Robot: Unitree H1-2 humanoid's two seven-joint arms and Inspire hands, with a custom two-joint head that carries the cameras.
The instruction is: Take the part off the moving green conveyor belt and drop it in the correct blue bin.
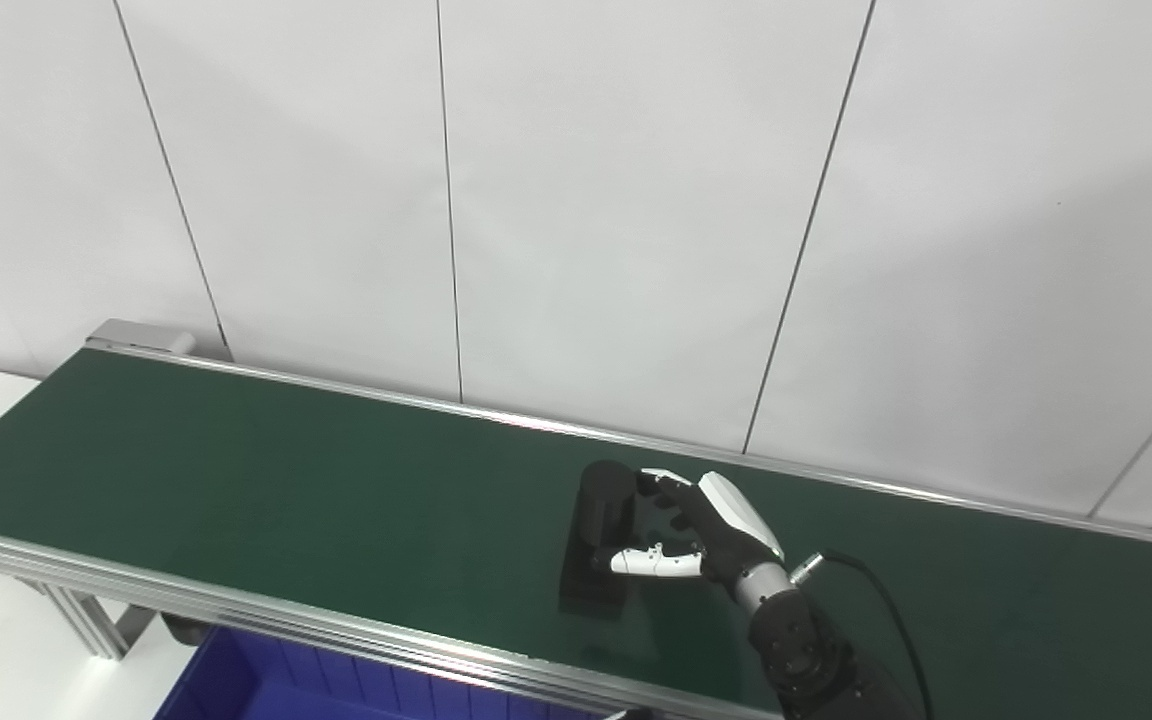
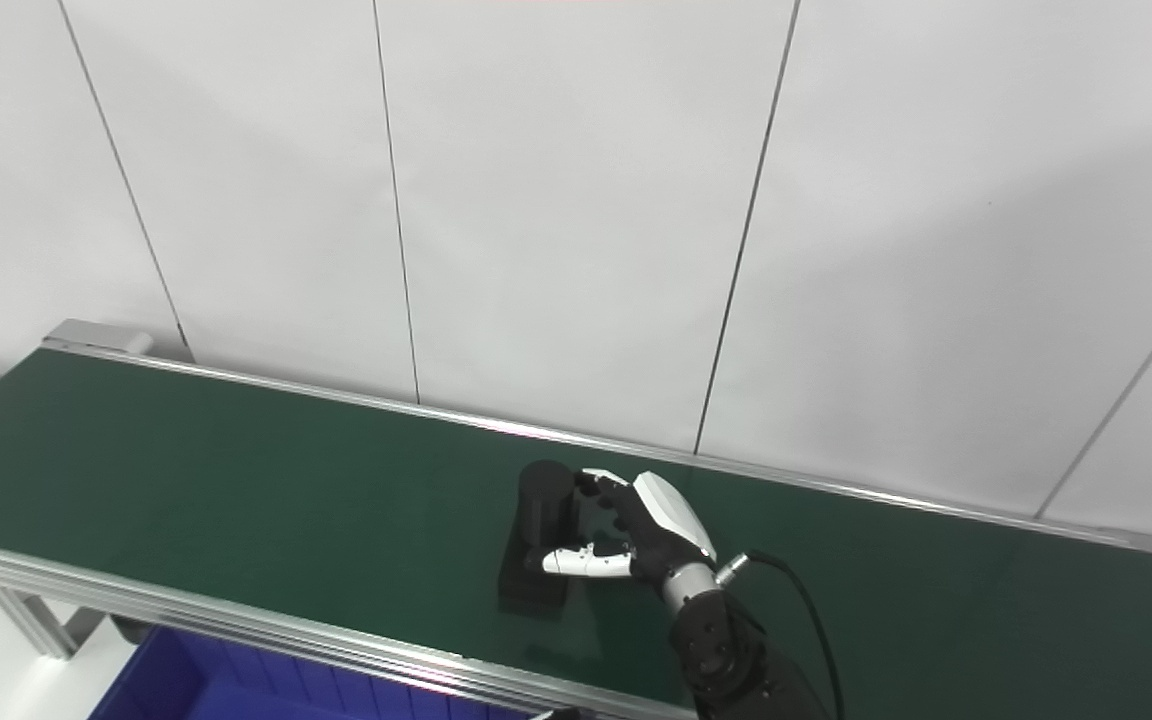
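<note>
Black part (image 1: 601, 530) on green belt (image 1: 236, 480), right hand (image 1: 711, 535) open at its right side.

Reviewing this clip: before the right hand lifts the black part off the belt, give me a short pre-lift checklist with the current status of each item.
1. Right hand at the part: ok, fingers and thumb reach around its right side.
2. Grasp fully closed: cannot tell, contact on the dark part is unclear.
3. Part on the belt: ok, it rests on the green surface, not lifted.
4. Blue bin in view: ok, one shows below the belt's near rail, left of the hand.
5. Correct bin: cannot tell, no labels show.
6. Left hand out of the way: cannot tell, only a bit of it is in view.
</note>
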